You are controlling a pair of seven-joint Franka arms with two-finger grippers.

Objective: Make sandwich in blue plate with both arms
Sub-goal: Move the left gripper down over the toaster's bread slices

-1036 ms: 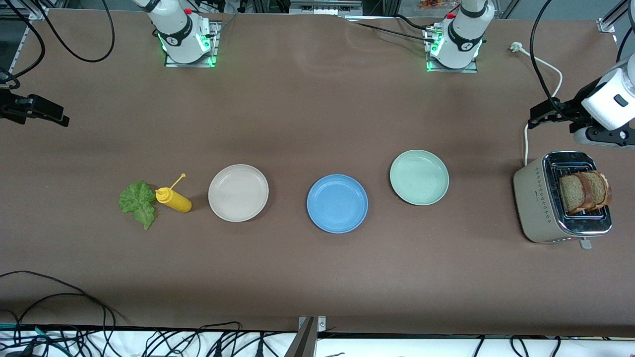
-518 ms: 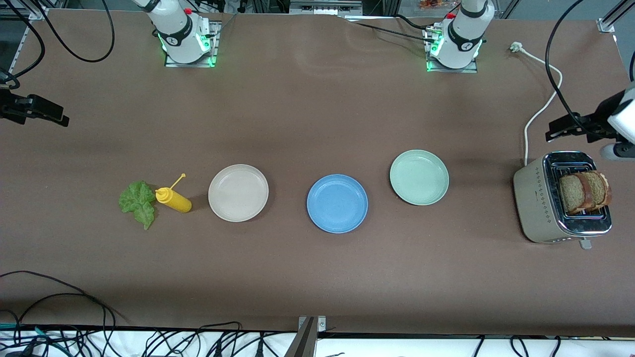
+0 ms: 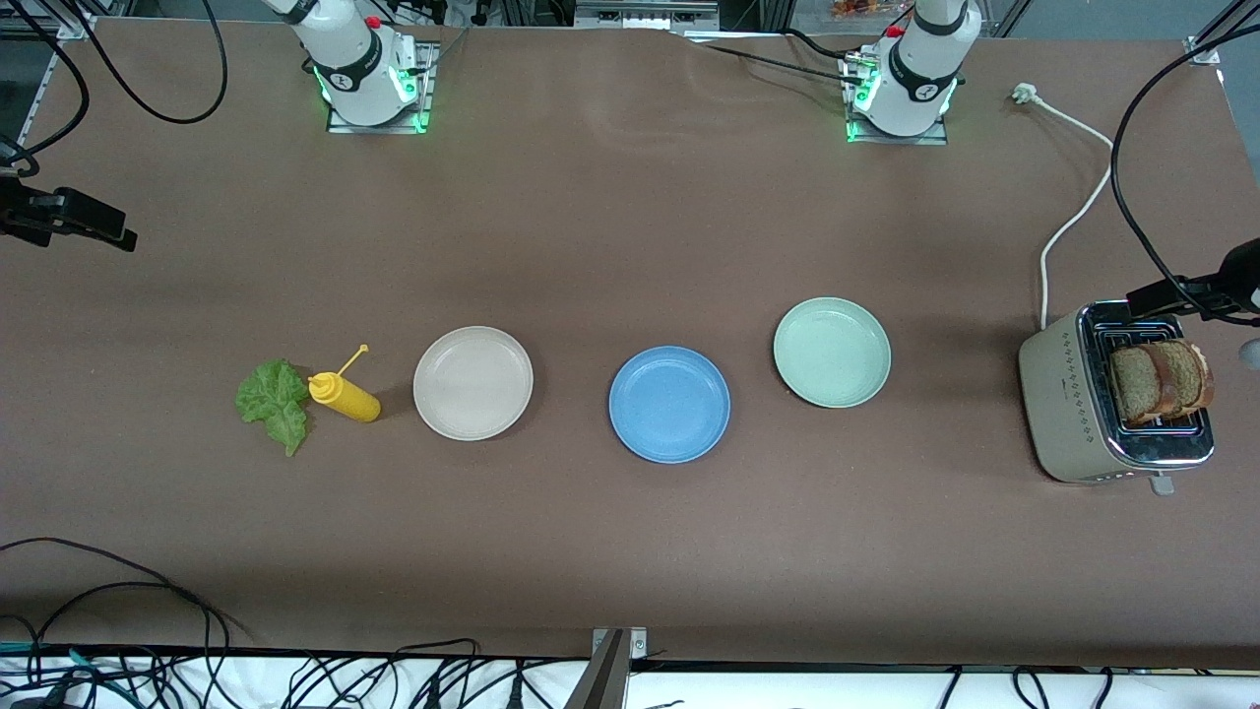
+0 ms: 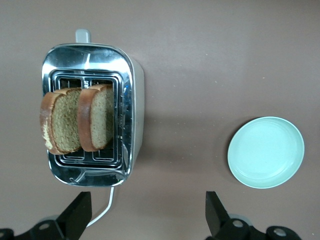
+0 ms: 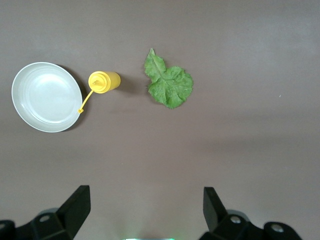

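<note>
The blue plate (image 3: 669, 404) sits bare mid-desk, ready for stacking. Bread slices (image 4: 77, 125) stand in the toaster (image 4: 132, 125) under the left gripper (image 4: 147, 220), fingers apart; the right gripper (image 5: 145, 215), fingers apart, hangs over the desk near the lettuce leaf (image 5: 167, 82).

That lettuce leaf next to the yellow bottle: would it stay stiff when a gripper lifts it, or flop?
The lettuce leaf looks thin, flat and ruffled, so it would probably droop from a pinch. It seems light, so a push might slide or crumple it. The yellow bottle lies close beside it and might be nudged.
</note>
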